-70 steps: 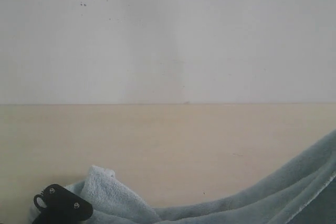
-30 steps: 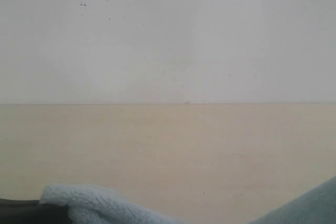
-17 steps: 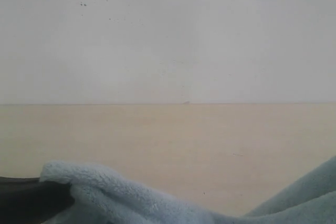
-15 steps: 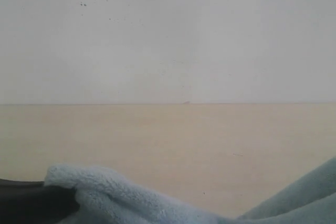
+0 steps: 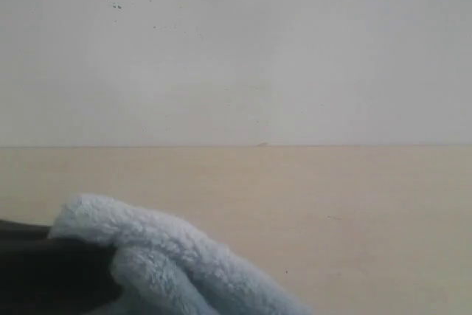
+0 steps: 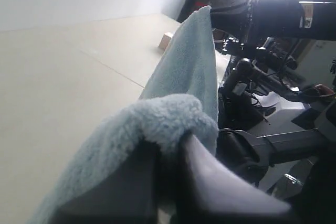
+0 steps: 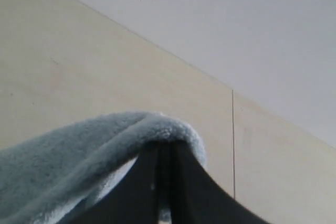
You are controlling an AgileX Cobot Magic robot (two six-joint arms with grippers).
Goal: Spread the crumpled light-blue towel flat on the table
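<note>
The light-blue towel shows as a fluffy fold at the lower left of the exterior view, draped over the dark left gripper. In the left wrist view the left gripper is shut on the towel, which stretches away above the beige table toward the other arm. In the right wrist view the right gripper is shut on another edge of the towel, held above the table. The right gripper does not show in the exterior view.
A white wall rises behind the table. Dark robot hardware and cables stand beyond the table's edge in the left wrist view. A small tan object lies near that edge. A seam line crosses the tabletop.
The left gripper has risen with its fold of towel, now higher and larger at the lower left. The towel part at the lower right has left the exterior view.
</note>
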